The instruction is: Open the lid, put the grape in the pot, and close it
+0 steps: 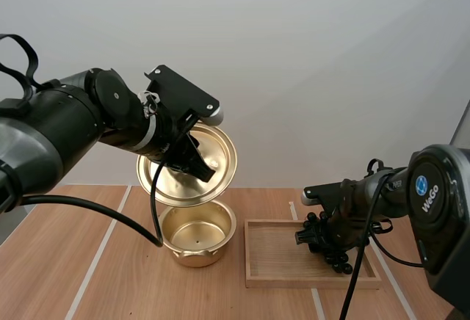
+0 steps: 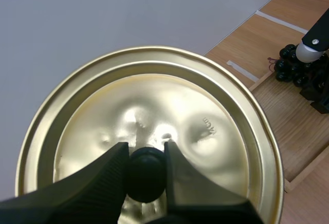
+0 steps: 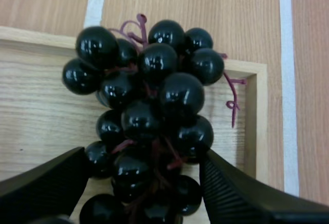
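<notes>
My left gripper point(image 1: 197, 160) holds the gold lid point(image 1: 214, 157) tilted in the air just above the open gold pot point(image 1: 197, 233). Seen from the left wrist, its fingertips point(image 2: 145, 149) pinch the lid's black knob point(image 2: 146, 176) against the shiny lid point(image 2: 205, 126). The dark bunch of grapes point(image 1: 328, 245) lies at the right end of the wooden tray point(image 1: 275, 265). My right gripper point(image 1: 323, 233) is down over it. In the right wrist view the gripper point(image 3: 143, 154) is open, a finger on each side of the grapes' point(image 3: 149, 111) lower part.
The tray's point(image 3: 31, 106) rim runs close behind and beside the grapes. White tape lines point(image 1: 99, 257) cross the wooden table. From the left wrist, the grapes point(image 2: 289, 66) and tray point(image 2: 293, 131) lie beyond the lid, with the right arm beside them.
</notes>
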You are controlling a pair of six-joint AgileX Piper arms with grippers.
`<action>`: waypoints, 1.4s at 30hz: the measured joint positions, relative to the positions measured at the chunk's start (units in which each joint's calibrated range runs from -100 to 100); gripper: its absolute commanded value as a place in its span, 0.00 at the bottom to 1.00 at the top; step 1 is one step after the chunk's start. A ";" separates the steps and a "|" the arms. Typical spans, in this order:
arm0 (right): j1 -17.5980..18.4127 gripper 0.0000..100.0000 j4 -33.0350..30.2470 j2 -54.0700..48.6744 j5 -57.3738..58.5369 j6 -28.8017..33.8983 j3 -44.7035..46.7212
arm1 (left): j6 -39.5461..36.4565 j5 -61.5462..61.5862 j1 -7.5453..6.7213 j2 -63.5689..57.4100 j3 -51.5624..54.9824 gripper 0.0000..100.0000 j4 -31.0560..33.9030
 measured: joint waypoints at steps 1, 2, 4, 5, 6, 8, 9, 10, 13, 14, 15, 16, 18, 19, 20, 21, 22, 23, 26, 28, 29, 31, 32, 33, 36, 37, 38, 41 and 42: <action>0.00 1.00 -0.11 0.31 0.00 0.00 -0.12 | 0.00 0.00 0.00 0.00 0.00 0.00 -0.15; 0.00 1.00 -0.10 0.73 -0.64 -0.23 -0.15 | 0.00 0.00 0.00 0.00 0.00 0.00 -0.27; 0.00 0.95 -0.10 0.99 -1.06 -0.34 -0.15 | 0.00 0.00 0.00 0.00 0.00 0.00 -0.47; 0.00 0.84 -0.10 0.99 -1.24 -0.34 -0.15 | 0.00 0.00 0.00 0.00 0.00 0.00 -0.47; 0.00 0.60 -0.10 0.99 -1.21 -0.34 -0.15 | 0.00 0.00 0.00 0.00 0.00 0.00 -0.61; 0.00 0.14 -0.23 0.99 -1.21 -0.34 -0.15 | 0.00 0.00 0.00 0.00 0.00 0.00 -0.87; -0.02 0.00 -0.23 0.99 -1.21 -0.34 -0.15 | 0.00 0.00 0.00 0.00 0.00 0.00 -1.14; -0.02 0.00 -0.23 0.99 -1.21 -0.34 -0.15 | 0.00 0.00 0.00 0.00 0.00 0.00 -1.14; -0.02 0.00 -0.23 0.99 -1.21 -0.43 -0.15 | 0.00 0.08 0.00 0.00 0.00 0.00 -1.38; -0.02 0.00 -0.23 0.99 -1.21 -0.43 -0.15 | 0.00 0.22 0.00 -0.05 0.00 0.00 -1.42; -0.02 0.00 -0.23 0.99 -1.21 -0.43 -0.15 | 0.00 0.65 0.00 -0.17 0.00 0.00 -1.42; -0.02 0.00 -0.23 0.99 -0.70 -0.43 -0.42 | 0.00 1.02 0.00 -0.45 0.00 0.00 -1.52; -0.02 0.00 -0.32 0.99 2.37 -0.43 -2.12 | 0.00 1.37 0.00 -1.57 -0.14 0.00 -1.52; -0.02 0.00 -0.32 1.12 6.28 -0.43 -3.96 | 0.00 1.37 0.00 -2.09 -0.52 0.00 -1.52; -0.02 0.00 -0.32 1.12 7.03 -0.43 -4.41 | 0.00 1.37 0.00 -2.57 -0.81 0.00 -1.52; -0.02 0.00 -0.32 1.12 7.67 -0.43 -4.71 | 0.00 1.37 0.00 -2.72 -1.06 0.00 -1.52; -0.02 0.00 -0.20 1.12 9.54 -0.43 -5.74 | 0.00 1.60 0.00 -4.11 -2.12 0.00 -1.52; -0.02 0.00 -0.08 0.47 10.89 -0.43 -6.62 | 0.00 1.61 0.00 -4.46 -2.47 0.00 -1.52; 0.30 0.00 0.05 -1.97 10.97 -0.43 -7.47 | 0.00 2.17 0.00 -8.60 -7.02 0.00 -1.55; 0.80 0.00 0.28 -3.45 10.19 -0.43 -8.03 | 0.00 2.17 0.00 -11.15 -9.35 0.00 -1.65; 1.12 0.00 0.39 -4.21 9.86 -0.43 -8.18 | 0.00 2.17 0.00 -11.60 -9.98 0.00 -1.65; 1.43 0.00 0.39 -4.92 9.65 -0.43 -8.30 | 0.00 2.40 0.00 -12.63 -11.04 0.00 -1.68; 1.90 0.00 0.39 -5.95 9.52 -0.43 -8.46 | 0.00 2.40 0.00 -12.95 -11.37 0.00 -1.68; 2.43 0.00 0.39 -6.89 9.52 -0.43 -8.57 | 0.00 2.40 0.00 -13.41 -11.82 0.00 -1.68; 6.74 0.00 0.78 -12.83 9.31 -0.43 -8.57 | 0.00 2.80 0.00 -16.56 -14.93 0.00 -1.68; 7.98 0.00 0.78 -14.12 9.31 -0.43 -8.57 | 0.00 3.01 0.00 -17.09 -15.91 0.00 -1.68; 8.67 0.00 0.78 -14.76 9.31 -0.43 -8.57 | 0.00 3.74 0.00 -17.35 -16.98 0.00 -1.68; 13.76 0.00 1.12 -18.61 9.10 -0.43 -8.57 | -0.61 5.52 0.00 -17.89 -18.68 0.00 -1.68; 17.25 0.00 1.23 -19.57 8.93 -0.43 -8.57 | -1.03 6.07 0.00 -17.87 -19.10 0.00 -1.78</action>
